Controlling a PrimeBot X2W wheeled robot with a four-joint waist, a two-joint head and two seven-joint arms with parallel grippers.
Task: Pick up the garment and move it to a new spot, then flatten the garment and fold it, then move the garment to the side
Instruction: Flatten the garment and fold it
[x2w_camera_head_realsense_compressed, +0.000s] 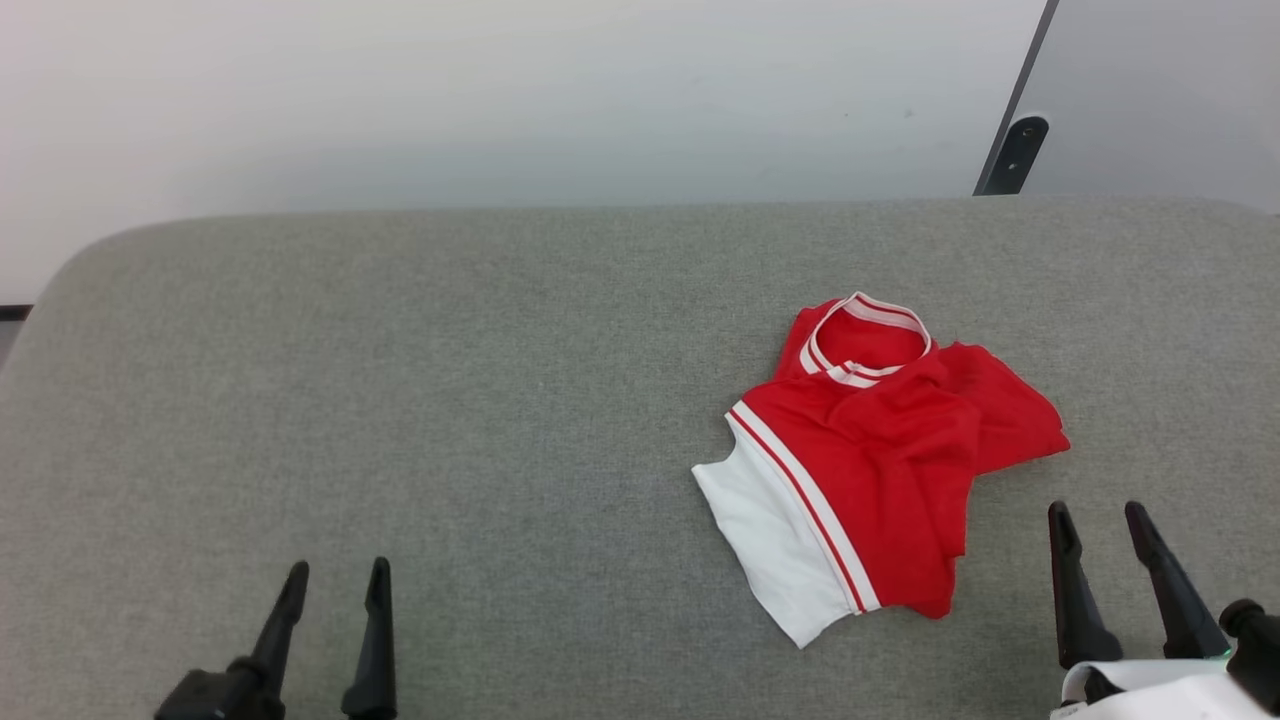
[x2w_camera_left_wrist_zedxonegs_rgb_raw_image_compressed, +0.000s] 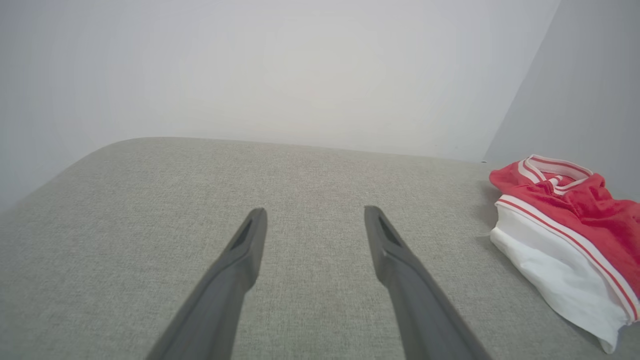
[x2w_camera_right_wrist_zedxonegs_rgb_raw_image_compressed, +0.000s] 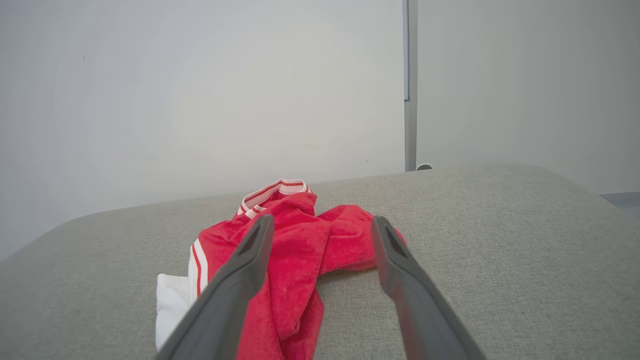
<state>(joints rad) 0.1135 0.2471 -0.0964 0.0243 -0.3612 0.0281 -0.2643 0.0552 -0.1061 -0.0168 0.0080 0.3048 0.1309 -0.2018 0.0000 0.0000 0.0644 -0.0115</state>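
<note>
Garment (x2w_camera_head_realsense_compressed: 880, 450) crumpled on grey cushion (x2w_camera_head_realsense_compressed: 400, 400); left fingers (x2w_camera_head_realsense_compressed: 378, 630), right fingers (x2w_camera_head_realsense_compressed: 1070, 570) spread wide, empty

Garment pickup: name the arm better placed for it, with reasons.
Right. The right gripper hangs open close beside the crumpled garment, which lies straight ahead of it; the left gripper, also open, sits far off across the grey surface.

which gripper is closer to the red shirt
The right gripper: the garment lies just ahead of it, while the left gripper stands well aside.
</note>
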